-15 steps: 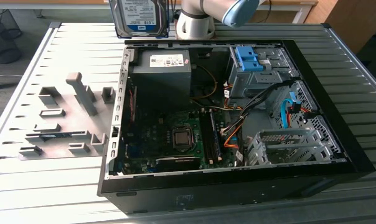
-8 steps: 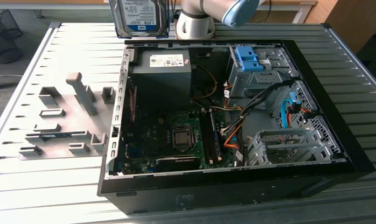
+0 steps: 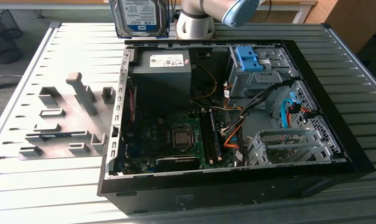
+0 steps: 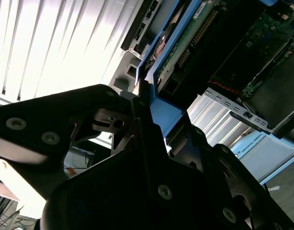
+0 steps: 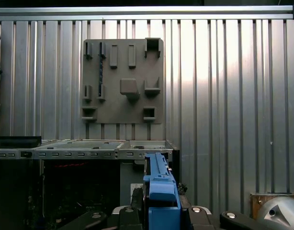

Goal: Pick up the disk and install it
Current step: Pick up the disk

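With my pincer point(image 5: 161, 216) clamped on the disk point(image 3: 141, 17), upright beyond the open case point(image 3: 353, 154), I'd square its blue rails to the bay point(image 3: 262, 79) and descend slowly.

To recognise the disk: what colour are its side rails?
Blue; the disk shows best in the first wrist view.
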`<state>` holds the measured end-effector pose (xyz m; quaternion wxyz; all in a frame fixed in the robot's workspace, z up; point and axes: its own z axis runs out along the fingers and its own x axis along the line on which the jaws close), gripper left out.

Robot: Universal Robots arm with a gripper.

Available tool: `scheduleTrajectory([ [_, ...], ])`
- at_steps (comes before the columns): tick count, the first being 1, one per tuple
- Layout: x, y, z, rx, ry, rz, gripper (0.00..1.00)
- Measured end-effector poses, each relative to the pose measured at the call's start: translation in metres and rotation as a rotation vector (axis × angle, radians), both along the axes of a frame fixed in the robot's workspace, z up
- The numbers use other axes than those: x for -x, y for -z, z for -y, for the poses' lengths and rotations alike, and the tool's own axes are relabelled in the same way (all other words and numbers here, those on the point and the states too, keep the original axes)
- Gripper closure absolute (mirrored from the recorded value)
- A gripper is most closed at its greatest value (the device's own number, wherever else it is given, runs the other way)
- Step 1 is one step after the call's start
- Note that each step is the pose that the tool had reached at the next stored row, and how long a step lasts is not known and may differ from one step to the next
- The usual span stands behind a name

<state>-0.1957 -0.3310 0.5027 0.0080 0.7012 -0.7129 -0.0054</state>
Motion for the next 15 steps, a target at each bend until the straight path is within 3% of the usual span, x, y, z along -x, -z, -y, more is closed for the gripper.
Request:
scheduleTrajectory([
  [15,-0.0009,0.0,0.0,0.0,0.0,0.0,0.64],
])
